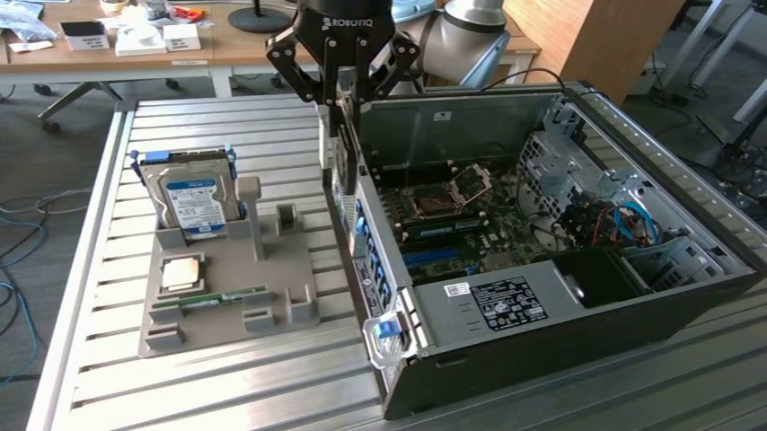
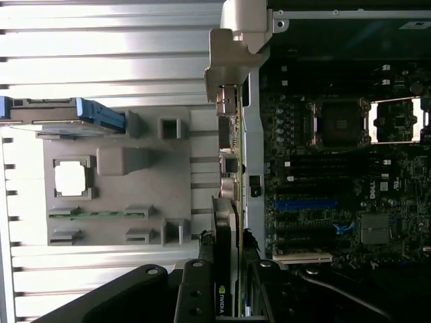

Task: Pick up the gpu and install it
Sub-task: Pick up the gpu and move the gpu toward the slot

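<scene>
Over the rear wall of the open computer case (image 1: 576,332), toward the exterior view's left, the gripper (image 1: 343,97), marked ROBOTIQ, has its fingers half closed on the gpu (image 1: 348,144), which hangs edge-on. From the wrist, NVIDIA reads on the card's edge, and its metal bracket (image 2: 236,47) lies along that wall beside the motherboard (image 2: 337,168). If lowered misaligned, I judge the bracket could snag the wall and twist the card in the grip.

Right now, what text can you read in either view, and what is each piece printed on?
"ROBOTIQ": on the body of the gripper.
"NVIDIA": on the edge of the gpu held in the gripper.
"DELL", sideways: on the motherboard.
Labels on the hard drive and the power supply: too small to read.
</scene>
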Motion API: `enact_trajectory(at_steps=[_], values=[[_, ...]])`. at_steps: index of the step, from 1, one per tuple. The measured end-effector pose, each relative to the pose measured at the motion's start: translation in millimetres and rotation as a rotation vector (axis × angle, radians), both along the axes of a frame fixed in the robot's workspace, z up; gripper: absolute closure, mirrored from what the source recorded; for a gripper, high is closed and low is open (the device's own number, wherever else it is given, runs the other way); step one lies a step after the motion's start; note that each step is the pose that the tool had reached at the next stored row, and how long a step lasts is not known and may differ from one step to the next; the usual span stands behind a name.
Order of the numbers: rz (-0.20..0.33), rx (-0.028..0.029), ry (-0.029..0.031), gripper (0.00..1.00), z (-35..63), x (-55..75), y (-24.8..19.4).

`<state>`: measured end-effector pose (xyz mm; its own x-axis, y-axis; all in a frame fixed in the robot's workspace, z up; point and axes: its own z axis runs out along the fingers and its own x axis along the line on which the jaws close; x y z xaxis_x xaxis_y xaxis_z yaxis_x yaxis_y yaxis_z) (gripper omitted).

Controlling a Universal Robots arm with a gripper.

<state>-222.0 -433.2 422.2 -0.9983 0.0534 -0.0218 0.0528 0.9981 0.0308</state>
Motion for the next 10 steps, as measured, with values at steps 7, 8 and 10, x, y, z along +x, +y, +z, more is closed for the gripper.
enact_trajectory(at_steps=[7,8,10], values=[[0.000,0.0000,0.0000,0.73,0.0,2.0,0.1],[0.000,0.0000,0.0000,0.73,0.0,2.0,0.1],[0.000,0.0000,0.0000,0.73,0.0,2.0,0.1]])
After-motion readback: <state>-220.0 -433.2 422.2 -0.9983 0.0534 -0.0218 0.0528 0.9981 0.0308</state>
